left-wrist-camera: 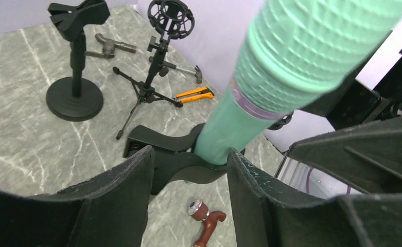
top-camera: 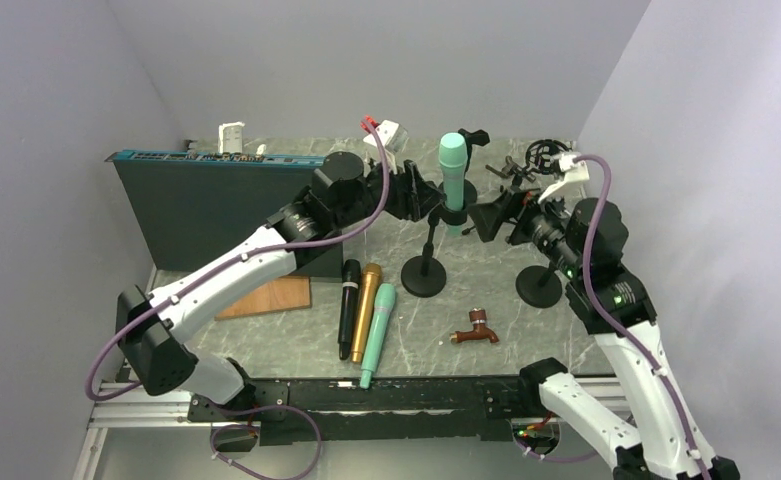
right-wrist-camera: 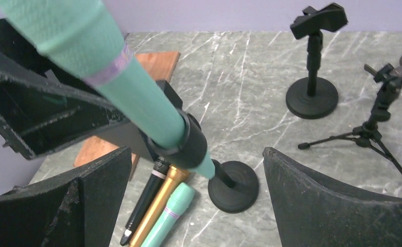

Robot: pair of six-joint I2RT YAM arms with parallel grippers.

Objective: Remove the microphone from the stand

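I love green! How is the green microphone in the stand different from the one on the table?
The stand's microphone points up, held in the stand; the table's microphone lies flat beside a gold microphone. The left claw and right claw flank the stand's microphone; neither is near the table's microphone. Both are mint green.

Mint-green microphone (top-camera: 453,178), upright, head up, in clip of black stand (top-camera: 424,277).
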